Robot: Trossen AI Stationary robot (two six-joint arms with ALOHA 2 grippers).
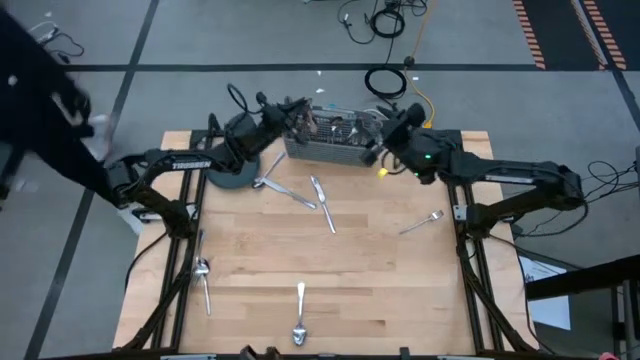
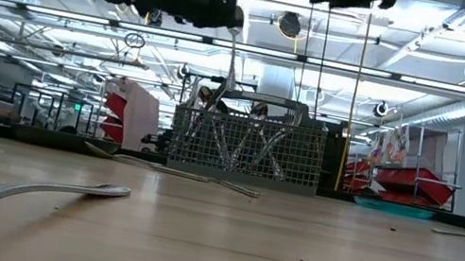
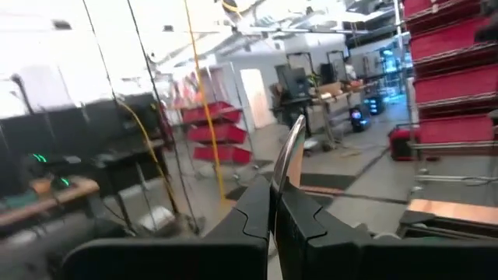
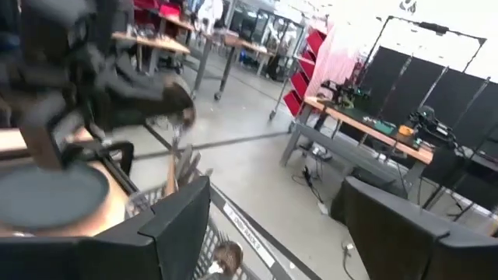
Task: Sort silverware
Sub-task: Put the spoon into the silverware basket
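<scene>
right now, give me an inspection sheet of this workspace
surface: light wooden table top, bare between items
job's things: shiny silver metal forks, spoons and knives, loose ones scattered, e.g. spoon at near edge, fork on right; more stand in grey wire-mesh caddy
clutter: dark round plate beside caddy
end effectors: left end effector shut on a slim silver utensil, raised by the caddy; right end effector open over the caddy
cables: black and yellow cables on floor behind table
surroundings: red bin racks, benches
</scene>
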